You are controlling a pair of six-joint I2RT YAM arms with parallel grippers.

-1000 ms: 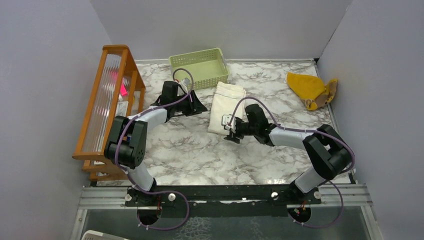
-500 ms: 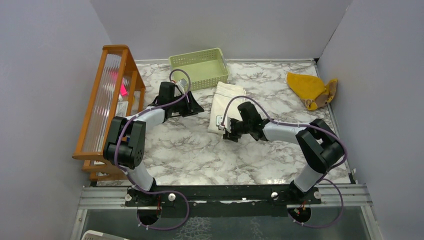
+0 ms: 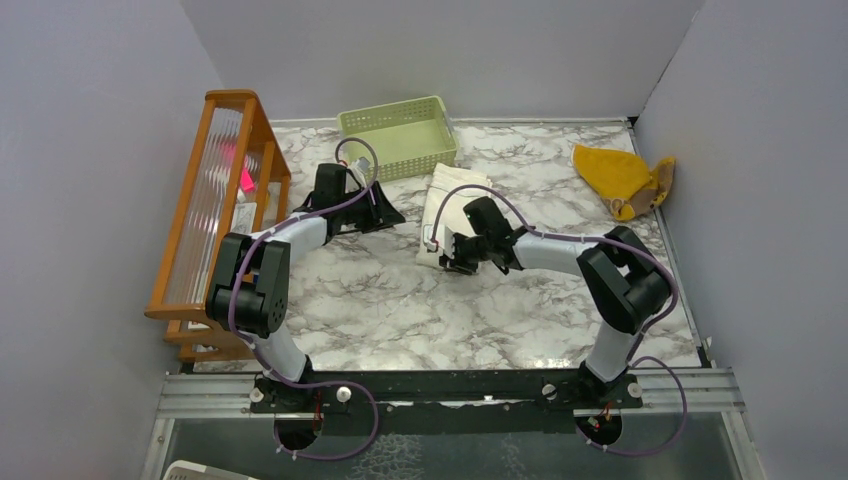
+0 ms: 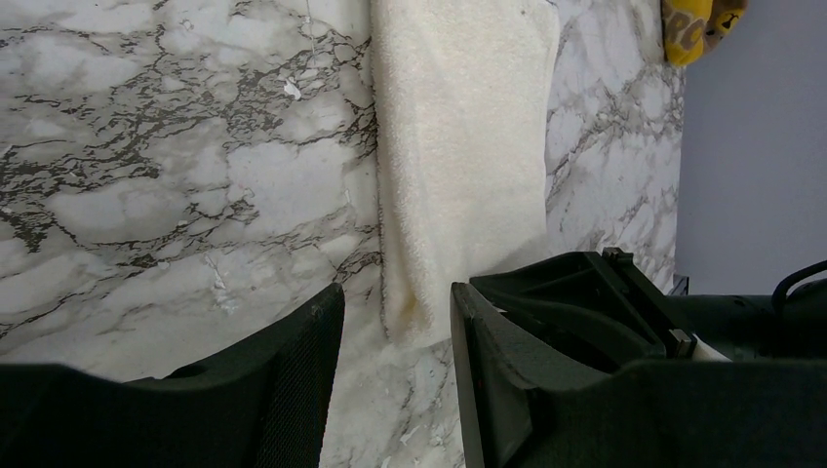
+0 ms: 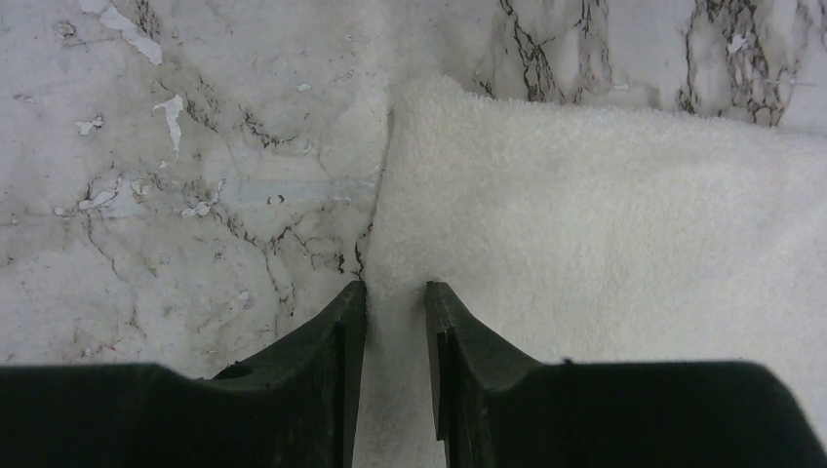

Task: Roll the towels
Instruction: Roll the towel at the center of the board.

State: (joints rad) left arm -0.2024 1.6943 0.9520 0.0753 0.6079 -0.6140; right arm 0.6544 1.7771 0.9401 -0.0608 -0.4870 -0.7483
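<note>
The cream-white towel lies flat as a long rectangle in the middle of the marble table. My right gripper is at its near left corner. In the right wrist view the jaws stand narrow, pinched on the towel's left edge, with cloth filling the gap. My left gripper is open and empty just left of the towel. In the left wrist view its tips stop short of the towel's near corner. The mustard-yellow towel lies crumpled at the back right, and it shows in the left wrist view.
A pale green basket stands at the back, just behind the cream towel. A wooden rack runs along the left wall. Grey walls close in the table on three sides. The right gripper's black body sits close to my left fingers.
My right gripper has moved down at the towel's near left corner. My left gripper has drawn slightly back and left.
</note>
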